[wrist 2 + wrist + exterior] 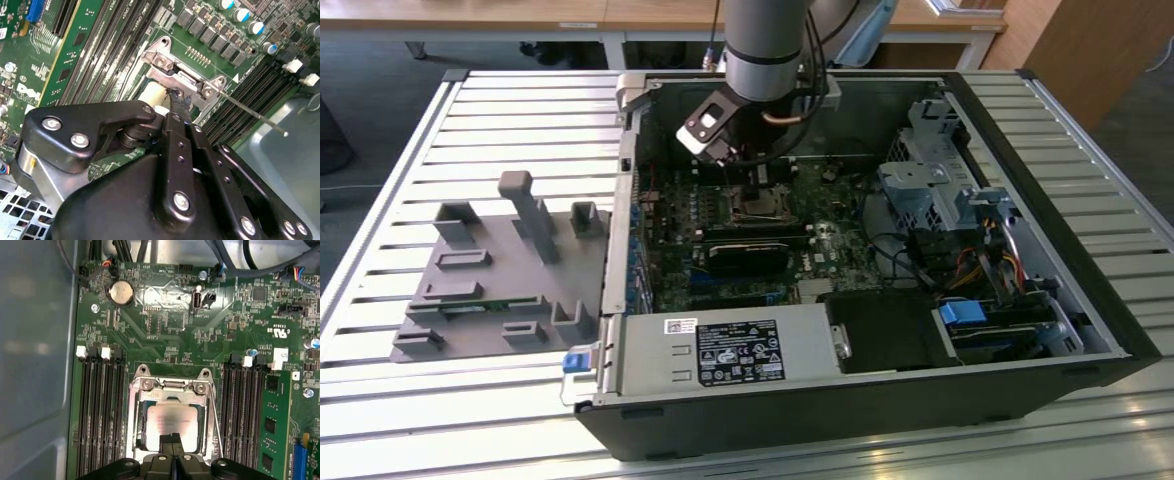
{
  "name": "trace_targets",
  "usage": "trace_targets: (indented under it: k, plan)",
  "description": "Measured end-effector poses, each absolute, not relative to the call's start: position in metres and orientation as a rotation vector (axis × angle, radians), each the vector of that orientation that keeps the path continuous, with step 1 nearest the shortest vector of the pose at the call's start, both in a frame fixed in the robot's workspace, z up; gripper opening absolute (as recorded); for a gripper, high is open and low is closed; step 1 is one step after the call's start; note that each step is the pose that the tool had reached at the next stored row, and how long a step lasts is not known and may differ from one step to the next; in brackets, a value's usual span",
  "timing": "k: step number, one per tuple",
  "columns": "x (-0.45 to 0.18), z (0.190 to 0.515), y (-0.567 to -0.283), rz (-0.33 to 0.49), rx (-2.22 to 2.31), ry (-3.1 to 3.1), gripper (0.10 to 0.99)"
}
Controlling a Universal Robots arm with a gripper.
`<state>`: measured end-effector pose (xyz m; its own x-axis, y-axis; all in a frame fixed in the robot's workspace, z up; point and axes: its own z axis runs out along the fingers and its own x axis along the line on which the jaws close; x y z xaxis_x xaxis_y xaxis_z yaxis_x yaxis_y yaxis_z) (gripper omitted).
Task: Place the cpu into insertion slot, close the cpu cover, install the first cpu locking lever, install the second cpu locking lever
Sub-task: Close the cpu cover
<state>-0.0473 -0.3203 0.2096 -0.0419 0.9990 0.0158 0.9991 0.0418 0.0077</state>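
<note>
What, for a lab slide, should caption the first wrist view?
Shut hand at the edge of the cpu, framed by the silvery cpu cover, between black memory slots.

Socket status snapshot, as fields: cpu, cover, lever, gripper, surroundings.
cpu: lies flat, pale face showing through the cover's cut-out
cpu cover: down, framing the chip
locking lever: thin rod along one side of the cover; its free end looks unlatched in the second wrist view
gripper: fingertips together, over the cpu's edge; contact cannot be told
memory slots: long and black, flanking the socket on both sides
</note>
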Motion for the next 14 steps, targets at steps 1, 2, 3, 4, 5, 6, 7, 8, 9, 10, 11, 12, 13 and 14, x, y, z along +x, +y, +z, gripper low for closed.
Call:
trace_targets:
  k: [1,2,3,4,5,6,7,8,9,10,11,12,13,14]
  plan:
    - [-0.048,0.209,-0.320,-0.026,-2.170,-2.263,0.106]
    - [-0.049,0.208,-0.320,-0.025,-2.170,-2.263,0.106]
    - [-0.049,0.207,-0.320,-0.025,-2.170,-2.263,0.106]
    - [-0.050,0.206,-0.320,-0.026,-2.170,-2.263,0.106]
    - [-0.050,0.205,-0.320,-0.026,-2.170,-2.263,0.106]
    - [-0.050,0.204,-0.320,-0.026,-2.170,-2.263,0.106]
    - [-0.050,0.203,-0.320,-0.026,-2.170,-2.263,0.106]
    - [-0.050,0.202,-0.320,-0.026,-2.170,-2.263,0.106]
    - [-0.050,0.201,-0.320,-0.026,-2.170,-2.263,0.106]
    - [-0.050,0.200,-0.320,-0.024,-2.170,-2.263,0.106]
    - [-0.050,0.199,-0.321,-0.022,-2.170,-2.263,0.106]
    - [-0.050,0.198,-0.321,-0.021,-2.170,-2.264,0.106]
    - [-0.050,0.197,-0.321,-0.022,-2.170,-2.264,0.106]
    - [-0.049,0.196,-0.320,-0.020,-2.170,-2.263,0.106]
